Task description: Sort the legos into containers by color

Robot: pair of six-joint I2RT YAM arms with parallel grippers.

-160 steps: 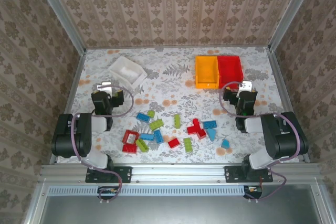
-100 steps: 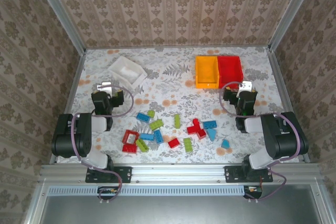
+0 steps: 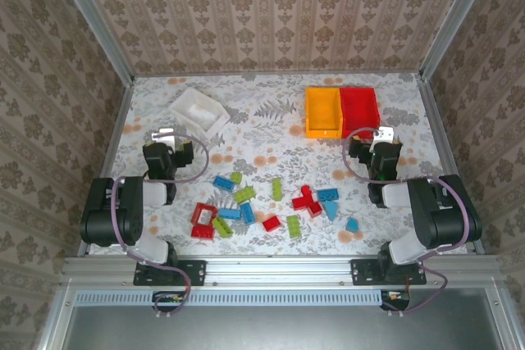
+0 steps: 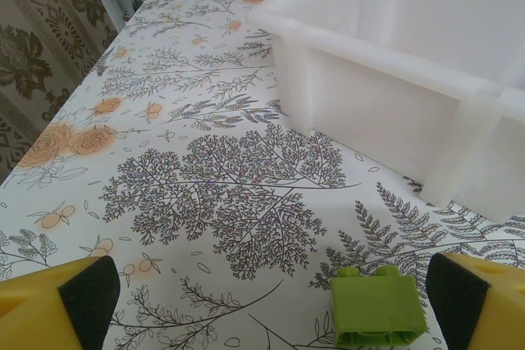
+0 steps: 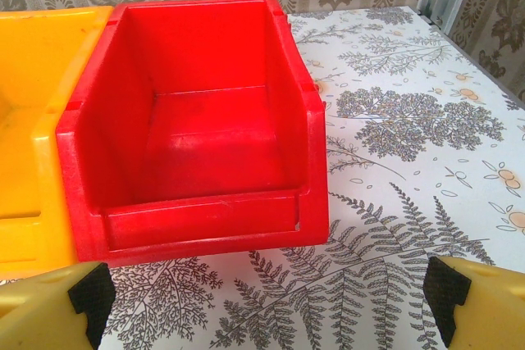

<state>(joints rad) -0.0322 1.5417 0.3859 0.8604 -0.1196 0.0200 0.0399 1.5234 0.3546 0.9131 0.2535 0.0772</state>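
Nearest, at the front edge of the table (image 3: 271, 141), the 2 arms sit folded back, 1 on each side. Between them the legos (image 3: 305, 198) lie loose on the floral surface in a scattered band of blue, red and lime pieces, some touching, all on the table near its middle. Left gripper (image 4: 267, 309): jaws spread wide, gripping nothing. In the left wrist view 1 lime brick (image 4: 377, 311) lies on its side on the table between the 2 yellow fingers (image 4: 49, 305), closer to the finger at the picture's right edge and clear of both. Right gripper (image 5: 267, 309): jaws likewise wide apart, holding nothing, low over patterned table. Farther out on the left, the white bin (image 3: 199, 112) stands turned at an angle to the table edges. From the left wrist its near wall (image 4: 394, 79) rises a little beyond the lime brick. Far right, the orange-yellow bin (image 3: 308, 112) and the red bin (image 3: 359, 90) stand pressed side by side, red to the right. In the right wrist view the red bin's low front wall (image 5: 205, 219) faces the open jaws, and the orange-yellow bin (image 5: 25, 161) is cut by the left edge.
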